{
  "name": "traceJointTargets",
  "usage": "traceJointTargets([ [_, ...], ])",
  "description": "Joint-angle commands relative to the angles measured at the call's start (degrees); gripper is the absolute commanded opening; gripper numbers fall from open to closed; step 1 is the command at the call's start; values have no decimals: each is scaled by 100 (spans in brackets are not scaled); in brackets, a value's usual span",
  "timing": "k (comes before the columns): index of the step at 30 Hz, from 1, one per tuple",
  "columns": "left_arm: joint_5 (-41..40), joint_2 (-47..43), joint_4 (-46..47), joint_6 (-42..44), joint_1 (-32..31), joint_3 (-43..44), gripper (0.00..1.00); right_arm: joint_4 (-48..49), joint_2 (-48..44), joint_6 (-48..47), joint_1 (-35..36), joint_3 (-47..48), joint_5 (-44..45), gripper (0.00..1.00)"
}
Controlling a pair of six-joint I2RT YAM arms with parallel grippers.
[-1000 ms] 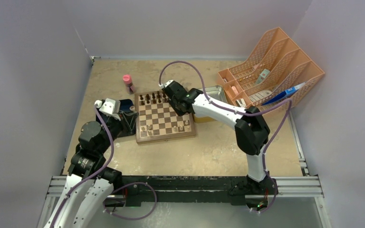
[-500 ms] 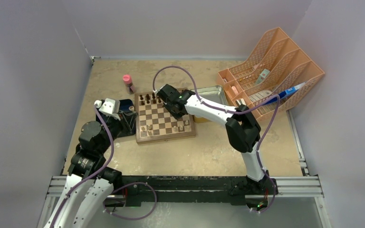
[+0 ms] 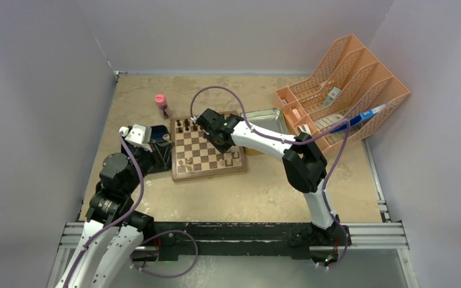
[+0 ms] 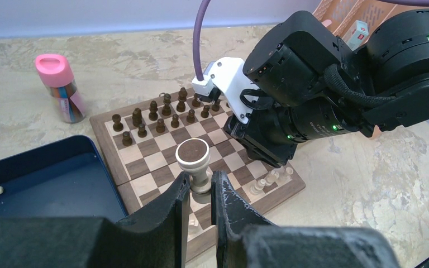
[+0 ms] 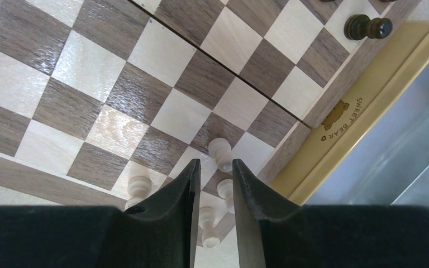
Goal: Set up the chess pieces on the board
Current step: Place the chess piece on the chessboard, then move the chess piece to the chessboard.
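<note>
Well, the left gripper (image 4: pixel 201 187) is clamped on a pale chess piece (image 4: pixel 194 158), with the board (image 4: pixel 162 162) just ahead and a blue tray (image 4: pixel 61 178) to its left. Straight ahead the right arm (image 4: pixel 313 84) bulks across the board. The right gripper (image 5: pixel 213 173) is slightly parted and empty, with pale pawns (image 5: pixel 220 151) below.

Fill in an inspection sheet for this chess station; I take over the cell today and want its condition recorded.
Surface: beige mottled table.
Job's things: board at centre; dark pieces on its far rows; a few pale pieces at its near edge.
Clutter: pink-capped bottle, blue tray, metal tin, orange file rack.
Grippers: left gripper, jaws shut on a pale piece; right gripper, jaws slightly apart, empty, above the board.
Cables: purple cable arcs above the right arm.
Surroundings: plain walls; metal rail along the near edge.
</note>
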Motion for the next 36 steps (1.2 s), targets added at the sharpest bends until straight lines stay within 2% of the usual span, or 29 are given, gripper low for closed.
traceJointTargets([
  [1,-12,-35,179,128,-13,60,0,-11,-52,-57,61,176,-188,31],
  [12,24,-18,165,119,-15,60,0,1064,-822,574,-139,-678,-247,37],
  [22,98,22,204,145,-15,52,0,2467,-1743,1116,-308,-1920,-272,36],
  [36,90,43,185,137,-13,56,0,2781,-1425,1123,-534,-2251,-795,35],
])
